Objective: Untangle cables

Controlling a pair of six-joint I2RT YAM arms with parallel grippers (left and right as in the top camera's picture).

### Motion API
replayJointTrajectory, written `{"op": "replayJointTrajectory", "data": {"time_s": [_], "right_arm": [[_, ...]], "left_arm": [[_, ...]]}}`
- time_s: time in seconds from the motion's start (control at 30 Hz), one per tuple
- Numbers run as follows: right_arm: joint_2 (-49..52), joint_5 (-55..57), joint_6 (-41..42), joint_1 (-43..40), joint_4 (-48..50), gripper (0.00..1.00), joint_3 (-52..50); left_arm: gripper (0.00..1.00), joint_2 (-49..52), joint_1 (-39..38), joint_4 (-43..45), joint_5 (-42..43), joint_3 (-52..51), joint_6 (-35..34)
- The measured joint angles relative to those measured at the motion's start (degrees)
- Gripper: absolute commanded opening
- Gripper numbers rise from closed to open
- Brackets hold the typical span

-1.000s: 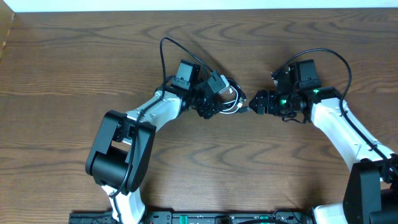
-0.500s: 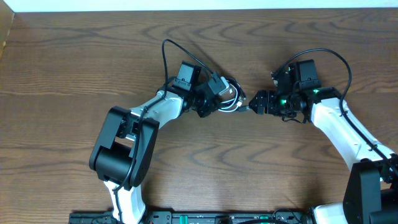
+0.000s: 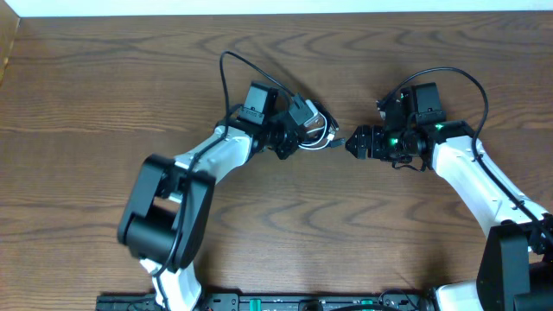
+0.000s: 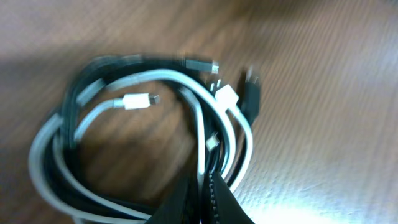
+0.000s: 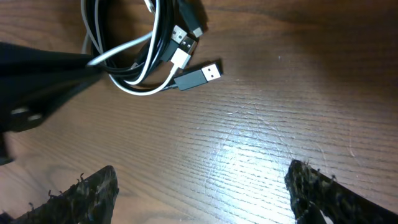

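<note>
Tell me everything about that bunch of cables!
The cables are thin black and white cords, looped into one tangled coil. They look like smooth plastic, with small white and silver plugs at the ends; one black plug with a silver tip pokes out sideways. The coil seems to rest on the wooden table, and the left gripper is shut on one white strand at its edge.

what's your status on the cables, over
Left gripper shut on the cables, one tangled coil. Right gripper open, empty, beside the coil. Black USB plug sticks out toward it; nothing blocking.
</note>
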Motion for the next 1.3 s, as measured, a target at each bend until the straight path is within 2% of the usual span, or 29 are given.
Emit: {"op": "replayJointTrajectory", "data": {"time_s": [0.27,0.4,0.63,0.83,0.97,1.3], "right_arm": [[0.0,0.2,-1.0,0.0,0.0,0.85,0.0],[0.0,-0.3,-3.2,0.0,0.1,0.91,0.0],[0.0,-9.3,-8.6,0.0,1.1,0.89,0.0],[0.0,-15.8,-10.1,0.0,1.7,0.86,0.0],[0.0,-19.7,-10.8,0.0,4.1,0.73,0.0],[0.0,-22.8,-9.7,1.4,9.2,0.71,0.0]], "left_arm": [[0.07,-16.4,0.0,-0.4,0.7,0.0,-7.1],[0.08,-25.3,0.0,-0.4,1.1,0.0,-11.2],[0.08,-36.4,0.0,-0.6,1.3,0.0,-14.1],[0.08,-36.2,0.0,-4.1,1.3,0.0,-14.7],[0.08,-34.9,0.0,-4.7,1.3,0.0,-14.9],[0.08,-34.7,0.0,-4.7,1.3,0.0,-15.8]]}}
